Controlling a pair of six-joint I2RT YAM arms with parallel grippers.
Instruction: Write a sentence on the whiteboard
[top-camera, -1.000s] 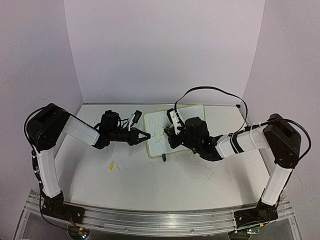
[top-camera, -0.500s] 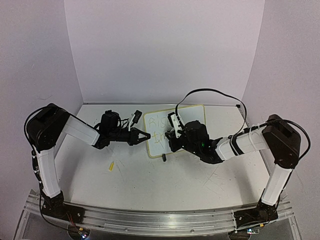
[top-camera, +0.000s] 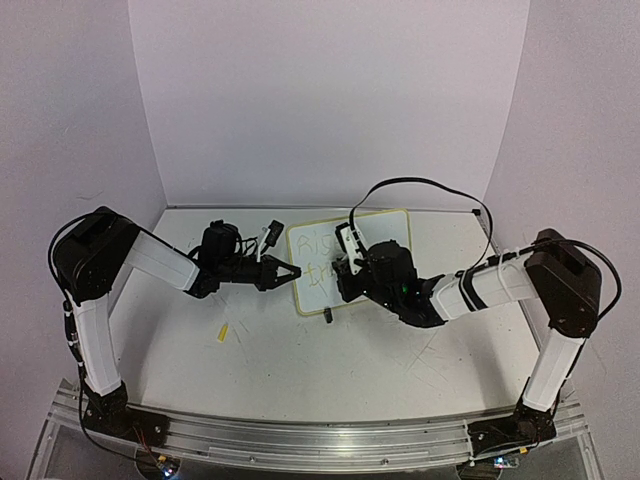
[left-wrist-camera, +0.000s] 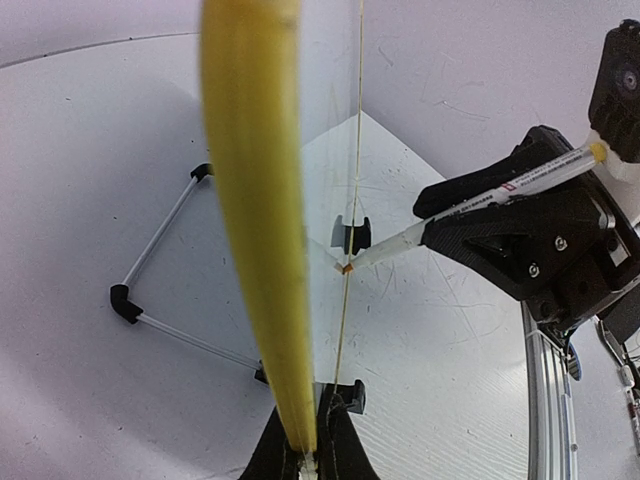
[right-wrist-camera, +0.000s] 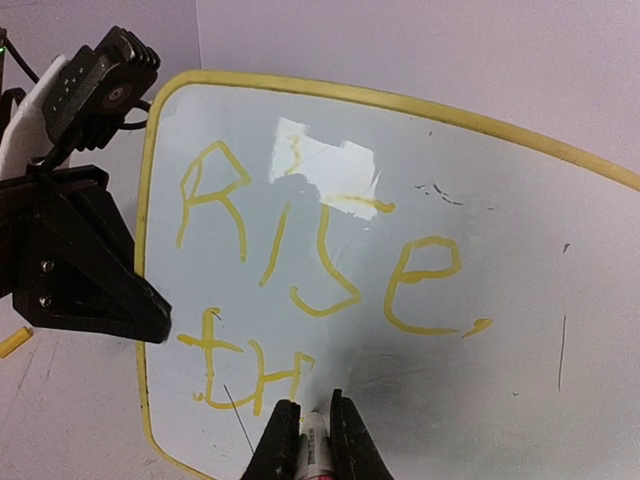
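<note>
The whiteboard (top-camera: 385, 225) stands tilted on black clip feet at the middle of the table, with "Rise, th" written on it in yellow. My left gripper (top-camera: 291, 272) is shut on the board's left edge. In the left wrist view its fingers (left-wrist-camera: 311, 410) pinch the yellow rim (left-wrist-camera: 250, 200). My right gripper (right-wrist-camera: 311, 405) is shut on a white marker (right-wrist-camera: 314, 445), whose tip rests on the whiteboard (right-wrist-camera: 480, 380) just right of the "th". From the left wrist view the marker (left-wrist-camera: 480, 200) slants down to the board face.
A small yellow piece (top-camera: 223, 332) lies on the table left of centre. The board's wire stand (left-wrist-camera: 160, 250) sticks out behind it. The right arm's black cable (top-camera: 420, 182) loops above the board. Walls close in the back and both sides.
My right gripper with the marker has shifted slightly over the board's second line. The left arm and the board have stayed put.
</note>
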